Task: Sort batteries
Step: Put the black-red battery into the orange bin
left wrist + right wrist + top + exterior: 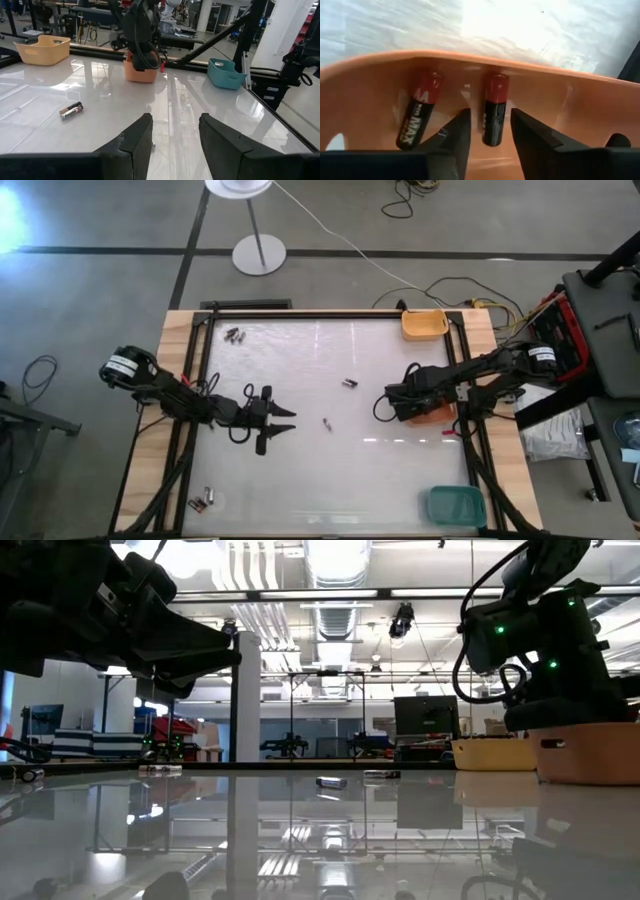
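1. While the left gripper (281,420) hovers over the glass near the table's (300,480) middle, its fingers (135,142) stand apart with nothing between them.
2. Ahead of those fingers and off to one side lie two loose batteries side by side on the glass, their long axes slanted across the line of reach; a third loose battery (327,424) lies just beyond the fingertips in the high view. By judgement the left arm is the nearer one for all three.
3. More batteries sit well apart from this gripper: a cluster (234,335) at the far corner and another cluster (202,502) at the near corner, both on the left arm's side.
4. The right gripper (485,131) hangs inside the orange tray (365,100). Its fingers are parted, and a dark, red-tipped battery (492,109) lies directly between and beyond them, long axis in line with the fingers. I judge it released, not gripped.
5. Just beside it a second battery (419,109) lies in the same tray, tilted slightly.
6. A yellow tray (424,323) and a teal tray (455,504) stand at the right-hand corners.
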You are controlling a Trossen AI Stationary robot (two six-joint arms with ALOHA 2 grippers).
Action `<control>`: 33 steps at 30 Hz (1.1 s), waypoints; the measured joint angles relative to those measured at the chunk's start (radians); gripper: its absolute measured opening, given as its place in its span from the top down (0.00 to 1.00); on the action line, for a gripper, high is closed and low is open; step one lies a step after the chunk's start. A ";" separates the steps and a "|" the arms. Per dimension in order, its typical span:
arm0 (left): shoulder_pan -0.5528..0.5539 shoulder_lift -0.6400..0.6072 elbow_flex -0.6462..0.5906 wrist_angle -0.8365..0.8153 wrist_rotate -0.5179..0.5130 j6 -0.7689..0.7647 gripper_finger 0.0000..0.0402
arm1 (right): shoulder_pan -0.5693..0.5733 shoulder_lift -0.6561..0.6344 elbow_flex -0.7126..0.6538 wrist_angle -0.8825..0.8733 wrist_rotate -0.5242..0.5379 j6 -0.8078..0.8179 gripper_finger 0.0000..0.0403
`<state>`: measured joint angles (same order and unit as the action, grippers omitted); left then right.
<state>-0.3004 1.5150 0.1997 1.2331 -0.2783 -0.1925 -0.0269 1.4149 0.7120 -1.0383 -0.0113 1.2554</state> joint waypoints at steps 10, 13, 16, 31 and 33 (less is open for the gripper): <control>-0.011 0.000 0.000 0.018 0.000 0.005 0.64 | 0.028 -0.072 0.203 -0.282 -0.017 0.033 0.54; -0.014 0.000 0.000 0.015 0.000 0.007 0.64 | 0.065 -0.080 0.327 -0.327 0.034 0.044 0.53; -0.013 0.000 0.000 0.011 0.039 -0.013 0.64 | 0.142 -0.074 0.447 -0.287 0.186 -0.023 0.54; -0.084 -0.013 0.193 -0.443 -0.035 -0.416 0.66 | 0.518 0.016 0.266 0.838 0.771 -0.851 0.65; -0.111 -0.023 0.281 -0.744 -0.081 -0.549 0.67 | 0.518 0.046 0.238 0.871 0.772 -0.861 0.66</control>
<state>-0.4110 1.4916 0.4810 0.4890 -0.3591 -0.7417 0.4908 1.4608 0.9500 -0.1672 0.7603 0.3945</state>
